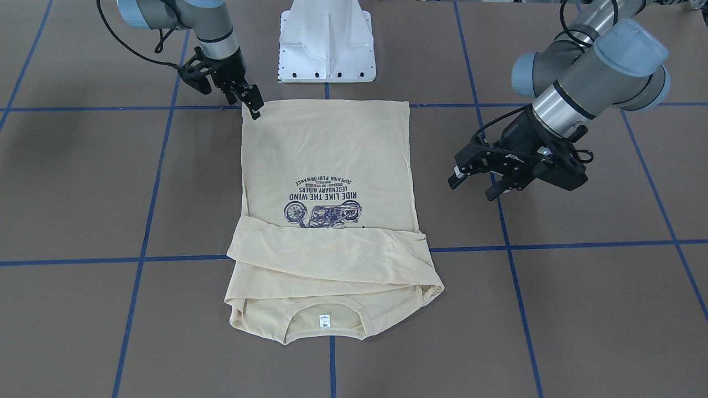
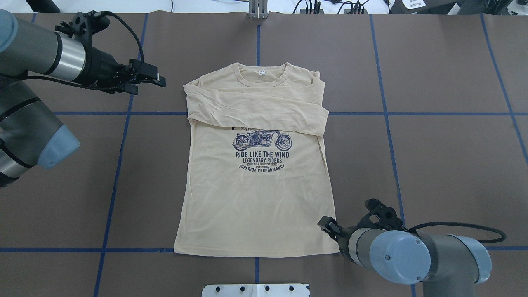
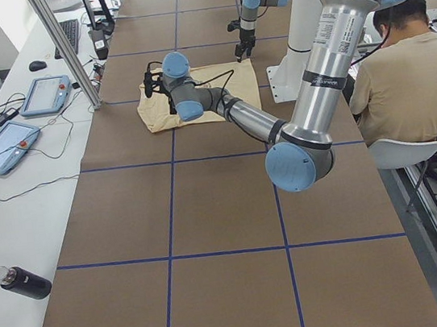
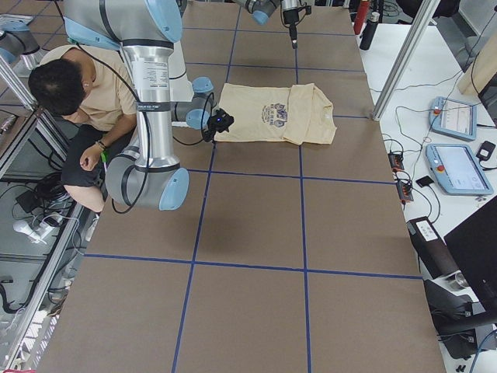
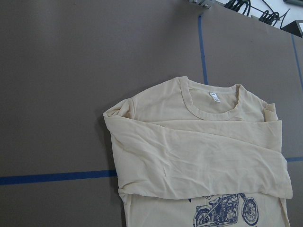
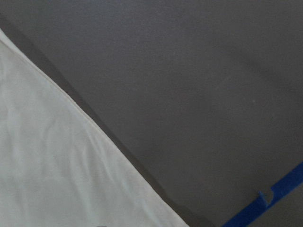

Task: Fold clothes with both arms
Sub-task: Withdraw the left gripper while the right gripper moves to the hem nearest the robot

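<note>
the t-shirt [image 2: 255, 198] is seen lying flat on the table [image 2: 433, 165], front up, with the hem toward the pedestal [image 1: 326, 44] and the collar at the far side. both sleeves [image 2: 255, 111] are laid across the chest, one over the other, and the top of the motorcycle print [image 2: 262, 142] is covered by them. the white label [image 2: 261, 72] is shown inside the neck.

now the right gripper [image 1: 253, 106]: it is brought down at the hem corner on the robot's right, with its tips at the very edge of the fabric. the cloth is not pinched there, and the fingers are parted; in the right wrist view only the shirt edge and bare table are shown.

over to the left gripper [image 1: 471, 189]: it is held beside the shirt at shoulder level, apart from the fabric, with nothing between its fingers and a clear gap seen between them. the folded sleeves and collar are framed by the left wrist camera.

blue tape lines [image 2: 412, 113] are crossed by the shirt at chest and at hem.
</note>
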Robot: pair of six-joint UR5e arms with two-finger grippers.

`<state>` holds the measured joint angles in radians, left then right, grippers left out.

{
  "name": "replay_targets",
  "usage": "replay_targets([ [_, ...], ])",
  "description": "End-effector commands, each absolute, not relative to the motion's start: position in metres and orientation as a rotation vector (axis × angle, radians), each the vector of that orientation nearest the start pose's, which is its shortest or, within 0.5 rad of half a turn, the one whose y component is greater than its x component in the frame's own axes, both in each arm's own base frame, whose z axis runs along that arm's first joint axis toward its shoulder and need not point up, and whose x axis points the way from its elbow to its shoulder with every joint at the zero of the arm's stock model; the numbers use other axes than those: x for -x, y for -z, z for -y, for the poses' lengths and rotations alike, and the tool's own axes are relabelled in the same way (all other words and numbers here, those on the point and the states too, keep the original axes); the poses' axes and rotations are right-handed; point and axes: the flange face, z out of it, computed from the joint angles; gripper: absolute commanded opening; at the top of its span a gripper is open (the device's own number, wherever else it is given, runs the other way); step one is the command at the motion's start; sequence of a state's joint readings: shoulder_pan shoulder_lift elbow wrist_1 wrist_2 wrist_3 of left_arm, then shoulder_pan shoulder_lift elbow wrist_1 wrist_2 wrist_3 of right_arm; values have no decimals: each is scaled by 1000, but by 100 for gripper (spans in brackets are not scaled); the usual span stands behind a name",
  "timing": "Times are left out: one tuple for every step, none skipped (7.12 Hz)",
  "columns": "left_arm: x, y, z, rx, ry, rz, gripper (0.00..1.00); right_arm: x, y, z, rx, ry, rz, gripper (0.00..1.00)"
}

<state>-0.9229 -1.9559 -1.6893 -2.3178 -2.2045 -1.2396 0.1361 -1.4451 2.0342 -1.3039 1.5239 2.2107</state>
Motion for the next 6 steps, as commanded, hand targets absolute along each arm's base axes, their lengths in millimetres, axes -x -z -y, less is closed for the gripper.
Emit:
replay_targets([
  [-309, -297, 532, -263, 109, -1290, 98, 499, -358, 199, 187, -732, 854, 90],
  [-308, -297, 532, -266, 111, -1290, 98, 500, -358, 196, 187, -727, 854, 84],
  [-308, -297, 532, -266, 111, -1290, 98, 500, -358, 196, 186, -726, 854, 72],
  [-308, -297, 532, -266, 111, -1290, 98, 499, -356, 196, 187, -727, 857, 48],
  [-307, -296, 532, -267, 110, -1291, 98, 499, -356, 197, 189, -728, 858, 0],
  [-308, -297, 532, -266, 111, -1290, 98, 493, -348, 197, 195, -727, 875, 0],
])
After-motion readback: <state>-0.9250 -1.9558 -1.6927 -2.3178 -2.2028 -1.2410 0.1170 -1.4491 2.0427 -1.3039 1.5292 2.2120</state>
